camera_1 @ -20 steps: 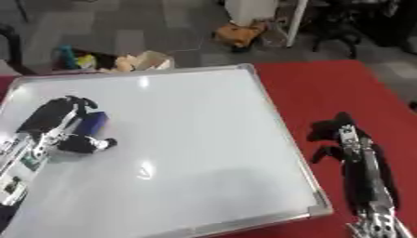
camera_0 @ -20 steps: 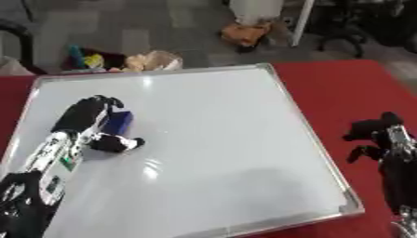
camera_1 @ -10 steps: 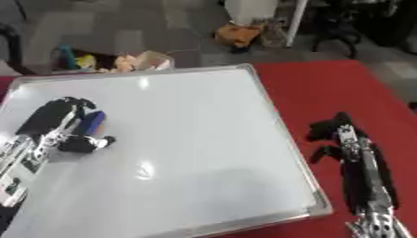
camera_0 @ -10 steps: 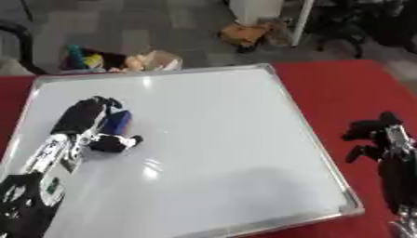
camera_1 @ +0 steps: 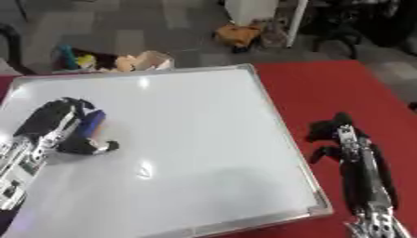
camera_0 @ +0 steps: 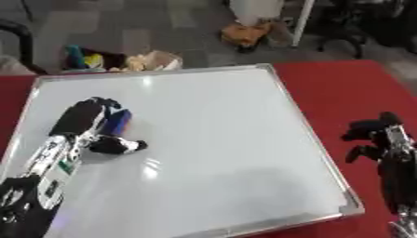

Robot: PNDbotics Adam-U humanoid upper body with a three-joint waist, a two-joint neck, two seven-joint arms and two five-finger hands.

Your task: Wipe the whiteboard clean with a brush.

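The left hand (camera_0: 81, 122) curls round a blue brush (camera_0: 119, 121) lying on the left part of the whiteboard (camera_0: 220, 139); much of the brush shows between the thumb and fingers. The board looks blank and glossy, silver-framed, on a red table (camera_0: 350, 93). The right hand (camera_1: 338, 135) hovers right of it, fingers relaxed, holding nothing.

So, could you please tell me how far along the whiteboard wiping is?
The whiteboard already looks clean: no marks show on it. In hand: the left hand is curled round the blue brush, on the board's left part. The right hand hovers over the red table, holding nothing. Little seems left.
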